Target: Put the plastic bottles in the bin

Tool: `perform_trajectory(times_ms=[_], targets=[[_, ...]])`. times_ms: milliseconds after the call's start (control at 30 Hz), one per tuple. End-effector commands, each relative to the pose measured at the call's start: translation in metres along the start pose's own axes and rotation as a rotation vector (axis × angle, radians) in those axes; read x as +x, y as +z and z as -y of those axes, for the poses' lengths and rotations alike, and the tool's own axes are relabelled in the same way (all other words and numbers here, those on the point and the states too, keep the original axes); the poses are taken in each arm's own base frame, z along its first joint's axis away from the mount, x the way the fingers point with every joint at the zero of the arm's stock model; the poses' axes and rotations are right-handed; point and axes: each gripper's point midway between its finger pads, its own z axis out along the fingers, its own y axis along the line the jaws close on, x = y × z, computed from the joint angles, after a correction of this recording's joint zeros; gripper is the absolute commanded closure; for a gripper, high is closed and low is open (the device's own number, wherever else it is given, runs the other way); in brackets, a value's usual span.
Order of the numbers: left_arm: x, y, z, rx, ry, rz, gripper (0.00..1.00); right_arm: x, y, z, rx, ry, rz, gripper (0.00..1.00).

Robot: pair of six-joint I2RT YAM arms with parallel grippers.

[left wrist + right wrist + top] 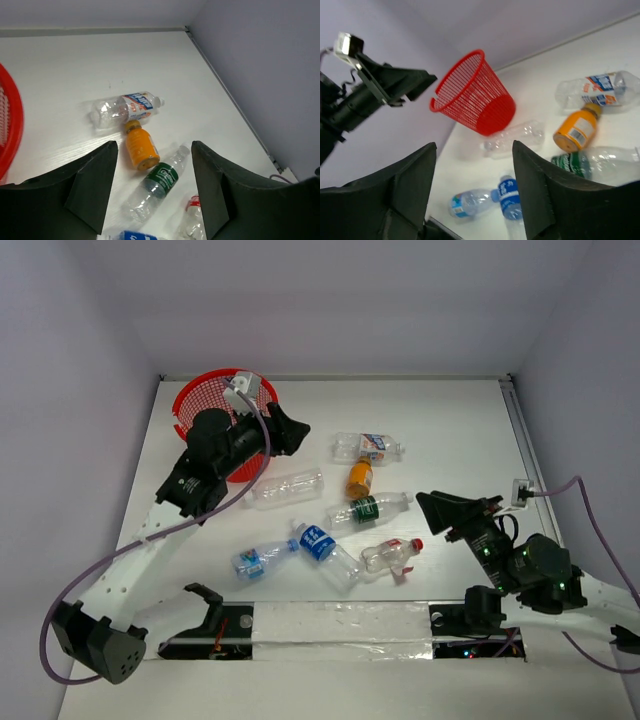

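Your left gripper (292,428) is hovering beside the bin (200,386) at the far left corner, jaws spread wide and holding nothing. Your right gripper (447,508) is hanging near the red-capped bottle (388,556), equally agape and empty. Seven plastic bottles (288,486) are lying scattered on the table (450,420), and none is showing inside the bin, though your left arm is hiding part of it. Judging by that, you are facing the whole job.

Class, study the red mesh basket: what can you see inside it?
No bottle shows inside the red basket: the right wrist view shows only red mesh through its lattice. From above, the left arm covers part of its opening. Seven plastic bottles lie on the table.
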Motion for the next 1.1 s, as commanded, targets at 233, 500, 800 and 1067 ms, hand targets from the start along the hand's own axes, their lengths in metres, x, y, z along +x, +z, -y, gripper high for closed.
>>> perform_trajectory(times_ms=[233, 500, 800, 1067], targets=[[0.028, 0.044, 0.066, 0.093, 0.008, 0.011, 0.79, -0.023, -0.02, 0.05, 0.187, 0.054, 0.052, 0.96], [0.081, 0.12, 0.073, 0.087, 0.27, -0.091, 1.0, -0.03, -0.035, 0.065, 0.202, 0.075, 0.026, 1.0], [0.134, 0.172, 0.07, 0.125, 0.588, -0.235, 0.28, -0.024, -0.034, 0.065, 0.196, 0.066, 0.014, 0.42], [0.181, 0.219, 0.043, 0.099, 0.798, -0.405, 0.14, -0.004, -0.026, 0.052, 0.172, 0.018, -0.051, 0.15]])
